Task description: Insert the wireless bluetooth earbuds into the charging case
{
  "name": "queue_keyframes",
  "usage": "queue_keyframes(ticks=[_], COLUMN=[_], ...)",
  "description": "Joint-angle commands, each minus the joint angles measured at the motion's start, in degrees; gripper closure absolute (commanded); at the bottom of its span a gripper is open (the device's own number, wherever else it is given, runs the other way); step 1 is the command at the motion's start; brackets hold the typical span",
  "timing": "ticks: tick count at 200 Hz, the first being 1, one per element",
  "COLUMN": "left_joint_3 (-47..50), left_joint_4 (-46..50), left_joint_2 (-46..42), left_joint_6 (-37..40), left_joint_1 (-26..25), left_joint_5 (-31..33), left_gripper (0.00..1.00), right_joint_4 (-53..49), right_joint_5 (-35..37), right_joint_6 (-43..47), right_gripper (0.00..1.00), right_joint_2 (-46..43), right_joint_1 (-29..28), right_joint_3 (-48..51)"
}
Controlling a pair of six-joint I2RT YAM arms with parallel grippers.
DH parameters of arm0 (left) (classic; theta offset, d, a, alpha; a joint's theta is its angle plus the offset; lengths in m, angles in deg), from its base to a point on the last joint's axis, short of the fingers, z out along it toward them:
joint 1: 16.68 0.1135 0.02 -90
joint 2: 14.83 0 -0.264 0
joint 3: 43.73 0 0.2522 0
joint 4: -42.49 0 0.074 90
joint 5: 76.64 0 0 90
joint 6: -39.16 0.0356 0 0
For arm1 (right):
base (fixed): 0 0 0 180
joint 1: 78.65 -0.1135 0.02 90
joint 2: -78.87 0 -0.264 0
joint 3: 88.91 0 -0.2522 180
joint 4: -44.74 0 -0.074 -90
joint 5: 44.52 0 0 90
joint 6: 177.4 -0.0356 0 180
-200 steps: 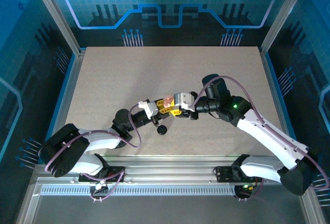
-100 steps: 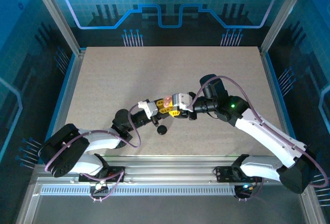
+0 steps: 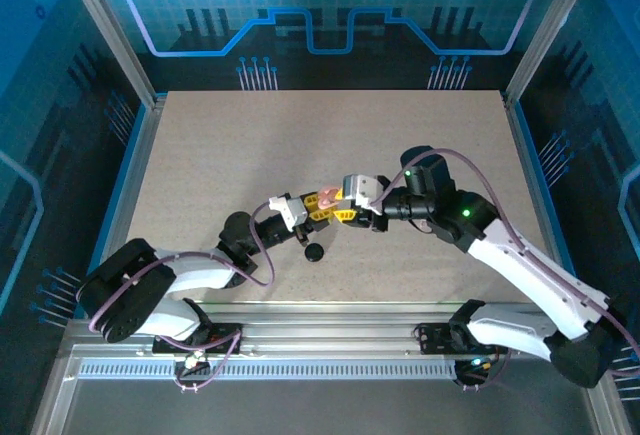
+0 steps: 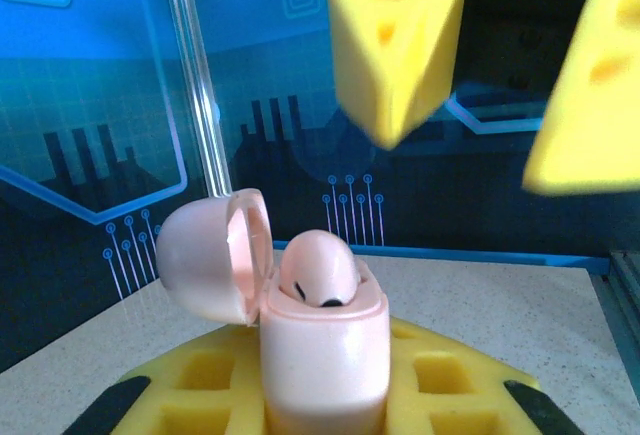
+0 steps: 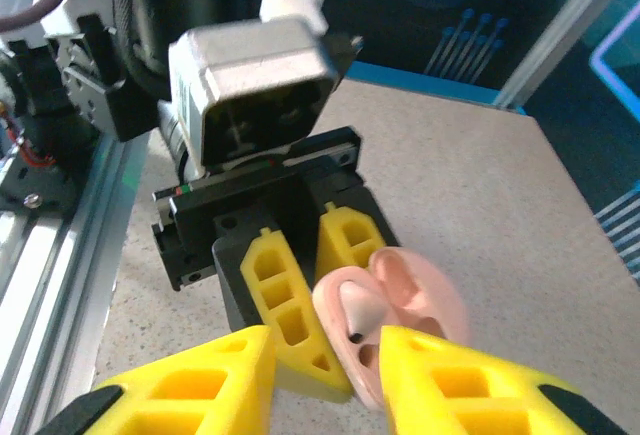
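Charging case [image 4: 322, 355], gripped by left claw [image 3: 320, 207], hides most of one earbud [image 4: 318, 267].

I see the charging case [image 4: 325, 355], a pale pink pod, standing upright, clamped between the fingers of the left end effector [image 3: 322, 205] near the middle of the worktop [image 3: 250, 145]. Its rounded lid [image 4: 205, 255] is swung open to the left. One pink earbud [image 4: 318, 270] sits in the body, its domed top poking out, with a dark spot low on it.
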Motion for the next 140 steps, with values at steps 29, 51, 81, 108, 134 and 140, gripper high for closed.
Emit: queue_keyframes(ticks=[29, 51, 81, 108, 134, 140], left_joint_3=[-1.0, -1.2, -1.5, -1.6, -1.8, -1.9], left_joint_4=[-1.9, -2.0, -1.9, -1.9, -1.9, -1.9], left_joint_2=[3.6, 5.1, 6.6, 7.4, 8.2, 8.4], left_joint_6=[0.8, 0.9, 0.8, 0.7, 0.7, 0.7], left_joint_1=[-0.1, 0.0, 0.0, 0.0, 0.0, 0.0], left_joint_5=[1.2, 1.4, 2.2, 2.3, 2.6, 2.5], left_gripper=[0.81, 0.81, 0.81, 0.81, 0.81, 0.81], right_joint_4=[-0.2, -0.2, -3.8, -9.1, -14.2, -15.3], right_joint_5=[12.5, 19.0, 30.3, 29.7, 28.4, 27.6], right_joint_6=[-13.7, -20.3, -33.8, -45.0, -53.2, -54.5], right_gripper=[0.66, 0.59, 0.49, 0.48, 0.48, 0.47], right_joint_2=[-6.4, -7.6, -6.6, -3.3, 1.5, 2.7], right_joint_1=[0.7, 1.5, 4.5, 11.4, 17.5, 18.9], right_joint_3=[5.9, 7.8, 8.4, 7.6, 5.9, 5.4])
